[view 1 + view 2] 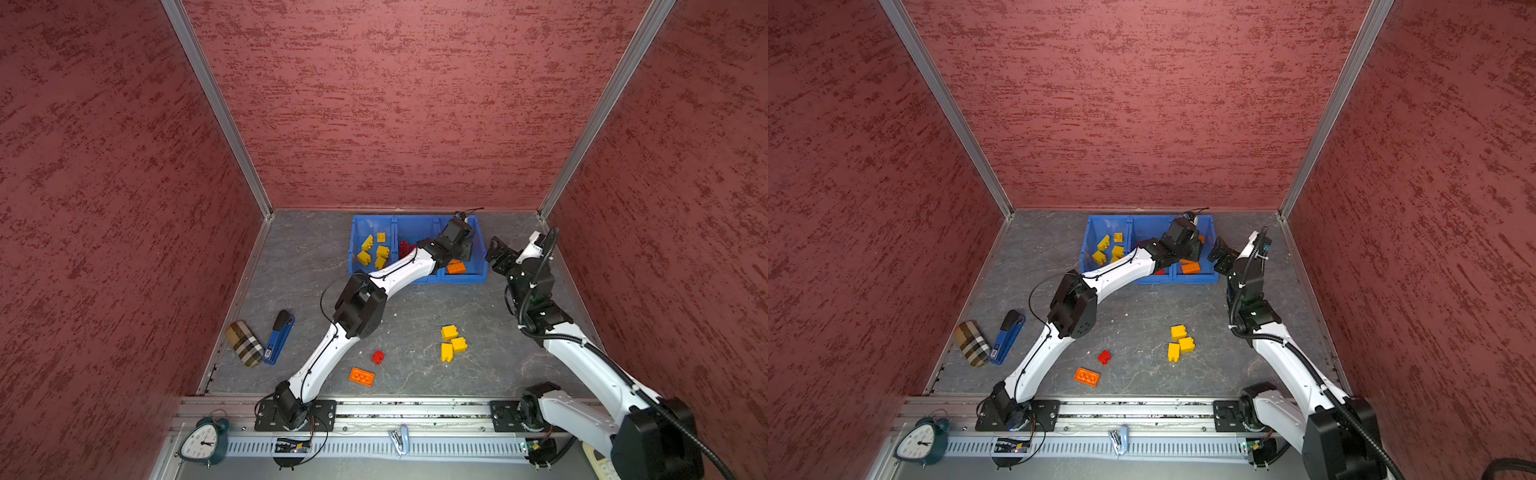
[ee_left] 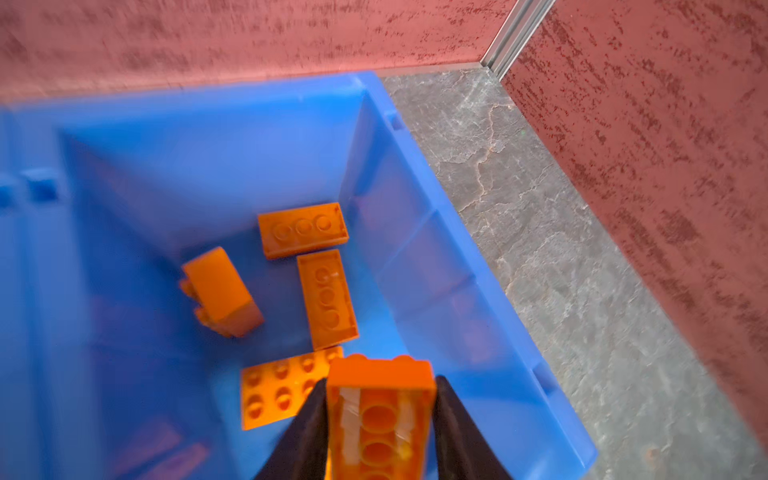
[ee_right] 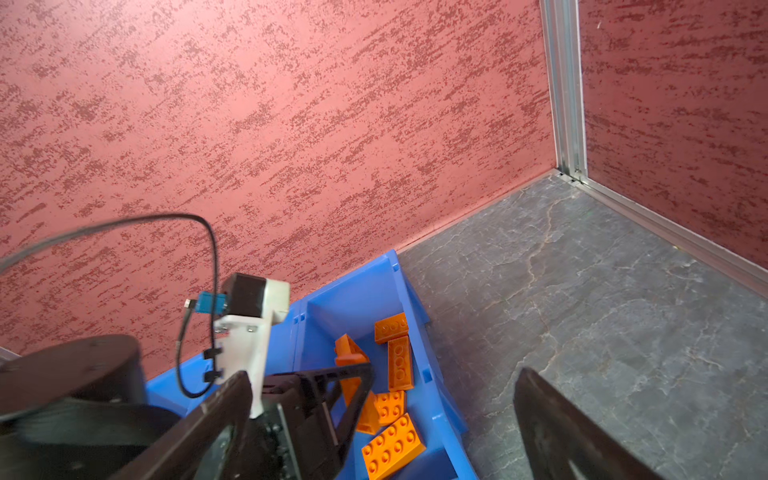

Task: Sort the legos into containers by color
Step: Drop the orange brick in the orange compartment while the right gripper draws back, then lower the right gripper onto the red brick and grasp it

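Over the right-hand bin, the outstretched left gripper apparently pinches an orange brick; right gripper agape.

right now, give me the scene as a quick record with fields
left gripper: jaws on the held orange brick, above the right bin
right gripper: jaws open, empty, beside that bin
left bin: yellow bricks
middle bin: red bricks, partly hidden by the arm
right bin: orange bricks lying inside
loose on table: three yellow bricks, one red brick, one flat orange brick
off to the side: blue stapler, plaid case
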You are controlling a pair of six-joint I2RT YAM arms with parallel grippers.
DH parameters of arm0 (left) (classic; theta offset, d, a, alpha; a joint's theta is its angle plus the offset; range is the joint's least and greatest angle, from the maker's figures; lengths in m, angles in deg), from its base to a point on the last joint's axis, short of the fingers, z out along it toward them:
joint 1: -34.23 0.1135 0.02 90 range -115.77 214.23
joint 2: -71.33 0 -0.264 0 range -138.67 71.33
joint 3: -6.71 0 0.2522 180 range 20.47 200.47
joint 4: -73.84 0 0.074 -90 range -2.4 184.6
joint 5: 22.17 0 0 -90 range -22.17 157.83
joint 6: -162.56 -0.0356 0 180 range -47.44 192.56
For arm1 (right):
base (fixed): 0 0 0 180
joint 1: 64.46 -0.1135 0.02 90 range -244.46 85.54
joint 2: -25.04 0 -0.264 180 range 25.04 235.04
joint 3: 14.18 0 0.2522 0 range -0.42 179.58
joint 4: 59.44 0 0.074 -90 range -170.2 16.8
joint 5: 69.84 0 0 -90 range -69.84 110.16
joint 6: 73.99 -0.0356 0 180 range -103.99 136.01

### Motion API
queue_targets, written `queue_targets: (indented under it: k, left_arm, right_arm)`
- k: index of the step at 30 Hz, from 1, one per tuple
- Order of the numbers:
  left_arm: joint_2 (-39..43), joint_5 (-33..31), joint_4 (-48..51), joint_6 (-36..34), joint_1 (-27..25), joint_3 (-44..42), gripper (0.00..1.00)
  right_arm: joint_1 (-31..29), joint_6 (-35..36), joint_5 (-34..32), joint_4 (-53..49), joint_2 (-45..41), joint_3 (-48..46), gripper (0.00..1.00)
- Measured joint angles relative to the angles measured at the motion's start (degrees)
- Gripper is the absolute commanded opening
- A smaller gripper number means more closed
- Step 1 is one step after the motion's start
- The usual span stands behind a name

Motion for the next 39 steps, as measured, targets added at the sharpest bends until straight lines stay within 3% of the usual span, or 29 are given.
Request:
queue_targets:
  k: [4, 13, 18, 24, 29, 33, 39]
  left_arm:
    - [-0.3, 2.1, 0.2, 1.5, -0.3, 0.7, 0.76]
    - [4.8, 7.6, 0.8, 2.0, -1.0, -4.3, 0.88]
    - [14.6, 5.5, 1.7, 1.5, -2.4, -13.8, 0.99]
    - [28.1, 1.0, 1.3, 1.5, -2.9, -30.3, 0.99]
    - [35.9, -2.6, 2.6, 3.5, -2.1, -44.0, 0.99]
    - [42.3, -5.8, 4.2, 8.2, 0.4, -54.7, 0.99]
    - [54.7, -13.5, 6.4, 18.3, 8.4, -66.7, 0.99]
  right_arm:
    - [0.0, 0.0, 0.3, -0.1, 0.0, 0.0, 0.99]
    - [0.0, -0.8, 2.8, -3.2, 0.8, 0.0, 0.99]
    - [0.1, -1.8, 5.2, -5.9, 1.1, 0.5, 0.99]
    - [0.1, -3.0, 9.8, -12.4, 2.9, 0.7, 0.99]
    - [-0.5, -2.8, 17.7, -15.5, 7.2, 0.7, 0.99]
    - [-5.2, 1.6, 25.7, -16.4, 13.0, 1.6, 0.99]
    - [-21.6, 18.0, 32.1, -20.0, 24.9, 10.1, 0.94]
